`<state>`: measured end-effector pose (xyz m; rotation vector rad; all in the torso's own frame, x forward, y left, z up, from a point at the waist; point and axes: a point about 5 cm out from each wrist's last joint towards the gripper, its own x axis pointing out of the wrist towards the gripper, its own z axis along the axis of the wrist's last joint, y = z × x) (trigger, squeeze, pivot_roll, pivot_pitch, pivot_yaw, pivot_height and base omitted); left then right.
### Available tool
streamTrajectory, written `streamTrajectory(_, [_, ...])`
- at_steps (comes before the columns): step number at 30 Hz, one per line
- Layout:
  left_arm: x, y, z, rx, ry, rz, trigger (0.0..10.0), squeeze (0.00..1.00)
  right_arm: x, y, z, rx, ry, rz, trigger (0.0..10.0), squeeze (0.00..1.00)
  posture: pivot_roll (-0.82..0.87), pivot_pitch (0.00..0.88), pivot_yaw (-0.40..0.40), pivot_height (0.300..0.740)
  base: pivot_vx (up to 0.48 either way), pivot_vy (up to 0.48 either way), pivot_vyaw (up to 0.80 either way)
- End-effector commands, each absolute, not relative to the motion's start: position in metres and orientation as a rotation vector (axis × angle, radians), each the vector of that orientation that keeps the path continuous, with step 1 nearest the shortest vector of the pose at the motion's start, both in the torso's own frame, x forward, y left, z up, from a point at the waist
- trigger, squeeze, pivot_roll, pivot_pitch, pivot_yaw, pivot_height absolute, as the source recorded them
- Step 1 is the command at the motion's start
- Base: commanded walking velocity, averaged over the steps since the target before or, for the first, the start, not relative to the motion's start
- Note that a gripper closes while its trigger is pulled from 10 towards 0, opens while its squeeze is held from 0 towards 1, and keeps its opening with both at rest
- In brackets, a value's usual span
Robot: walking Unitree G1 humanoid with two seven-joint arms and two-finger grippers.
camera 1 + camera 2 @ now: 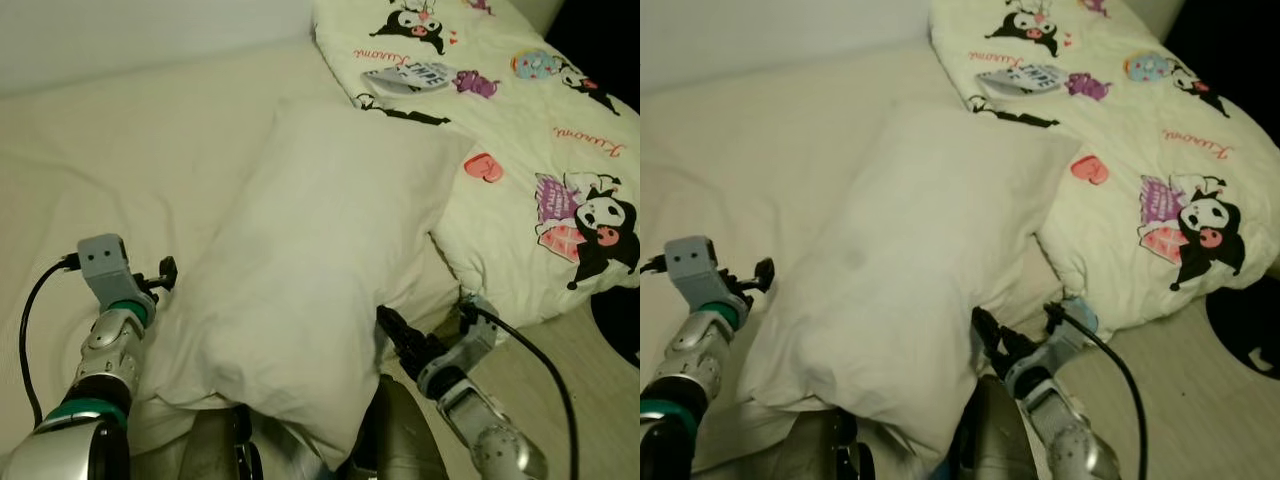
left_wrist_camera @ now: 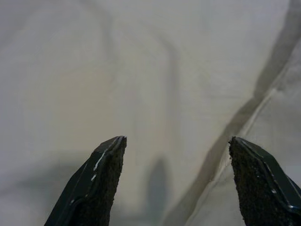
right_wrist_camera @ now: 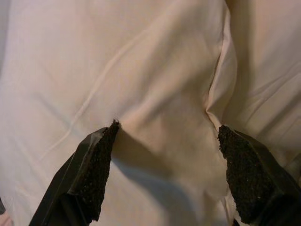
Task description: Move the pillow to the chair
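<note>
Both pincers stood open against the pillow (image 1: pixel 320 270): left gripper (image 2: pixel 176 183) at its near left edge, right gripper (image 3: pixel 164 174) at its near right edge. Lying on the bed sheet (image 1: pixel 110 170), the pillow overhung the bed's near edge. Its long axis ran away toward the cartoon-print blanket (image 1: pixel 520 130), which met its far right side.

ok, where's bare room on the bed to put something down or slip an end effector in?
Bare sheet lies left of the pillow, up to the wall. Crowded on the right: the printed quilt butts against the pillow. Left end effector and right end effector, both open, flank the pillow's near end.
</note>
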<state>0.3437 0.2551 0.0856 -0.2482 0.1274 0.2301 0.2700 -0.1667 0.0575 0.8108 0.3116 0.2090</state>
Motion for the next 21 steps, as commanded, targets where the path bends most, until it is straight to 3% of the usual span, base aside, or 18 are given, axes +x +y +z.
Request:
streamTrajectory(1, [0.34,0.257,0.079,-0.281,0.146,0.236,10.0,1.0,0.264,-0.169,0.053,0.831,0.328,0.204,10.0,1.0,-0.12,0.237,0.063,0.612,0.0,0.0,0.0])
streamTrajectory(6, [0.343,0.244,0.077,-0.408,0.159,0.127,10.0,1.0,0.263,-0.176,0.052,0.926,0.286,0.153,10.0,1.0,-0.13,0.253,0.069,0.612,0.0,0.0,0.0])
streamTrajectory(13, [0.337,0.198,0.05,-0.537,0.278,-0.042,10.0,1.0,0.266,-0.156,0.059,0.908,0.262,0.192,10.0,1.0,-0.14,0.257,0.079,0.612,0.0,0.0,0.0])
streamTrajectory(15, [0.337,0.198,0.05,-0.537,0.278,-0.042,10.0,1.0,0.266,-0.156,0.059,0.908,0.262,0.192,10.0,1.0,-0.14,0.257,0.079,0.612,0.0,0.0,0.0])
streamTrajectory(19, [0.329,0.153,0.036,-0.807,0.394,-0.245,10.0,1.0,0.266,-0.126,0.06,0.905,0.31,0.295,10.0,1.0,-0.12,0.247,0.072,0.612,0.0,0.0,0.0])
streamTrajectory(21, [0.327,0.148,0.035,-0.839,0.413,-0.285,10.0,1.0,0.266,-0.122,0.06,0.905,0.315,0.307,10.0,1.0,-0.12,0.247,0.072,0.612,0.0,0.0,0.0])
